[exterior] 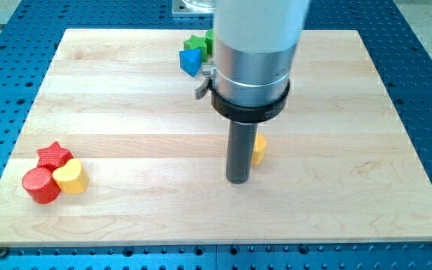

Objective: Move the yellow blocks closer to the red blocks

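Camera view: my tip (237, 180) beside yellow block (259, 149)

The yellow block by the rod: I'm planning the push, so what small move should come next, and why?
Probably slide my tip around to the view's right of the yellow block, which is half hidden behind the rod. The red star and red cylinder sit far at the view's left, with the yellow heart already touching them.

Your tip (237, 180) sits mid-board (126, 112), a yellow block (259, 148) touching its right. Near left, the red star (52, 155), red cylinder (41, 185) and yellow heart (70, 176) cluster. Far behind: blue block (190, 61), green block (198, 43).
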Controlling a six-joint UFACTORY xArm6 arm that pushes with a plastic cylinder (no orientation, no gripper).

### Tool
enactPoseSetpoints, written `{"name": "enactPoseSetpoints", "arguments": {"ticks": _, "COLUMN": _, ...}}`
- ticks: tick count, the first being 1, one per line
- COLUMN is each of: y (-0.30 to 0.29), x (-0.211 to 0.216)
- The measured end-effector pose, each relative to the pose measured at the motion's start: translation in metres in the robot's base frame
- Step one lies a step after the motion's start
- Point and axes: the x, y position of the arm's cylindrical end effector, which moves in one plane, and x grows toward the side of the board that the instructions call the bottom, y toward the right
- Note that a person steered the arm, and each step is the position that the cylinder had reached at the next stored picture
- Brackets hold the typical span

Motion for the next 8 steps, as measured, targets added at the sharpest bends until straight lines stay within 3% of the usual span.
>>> {"name": "enactPoseSetpoints", "arguments": {"ticks": 1, "y": 0.078, "x": -0.005}}
{"name": "enactPoseSetpoints", "arguments": {"ticks": 2, "y": 0.054, "x": -0.054}}
{"name": "enactPoseSetpoints", "arguments": {"ticks": 3, "y": -0.038, "x": -0.061}}
{"name": "enactPoseSetpoints", "arguments": {"ticks": 4, "y": -0.048, "x": -0.072}}
{"name": "enactPoseSetpoints", "arguments": {"ticks": 5, "y": 0.014, "x": -0.067}}
{"name": "enactPoseSetpoints", "arguments": {"ticks": 6, "y": -0.005, "x": -0.007}}
{"name": "enactPoseSetpoints", "arguments": {"ticks": 7, "y": -0.138, "x": -0.003}}
{"name": "enactPoseSetpoints", "arguments": {"ticks": 8, "y": -0.139, "x": -0.004}}
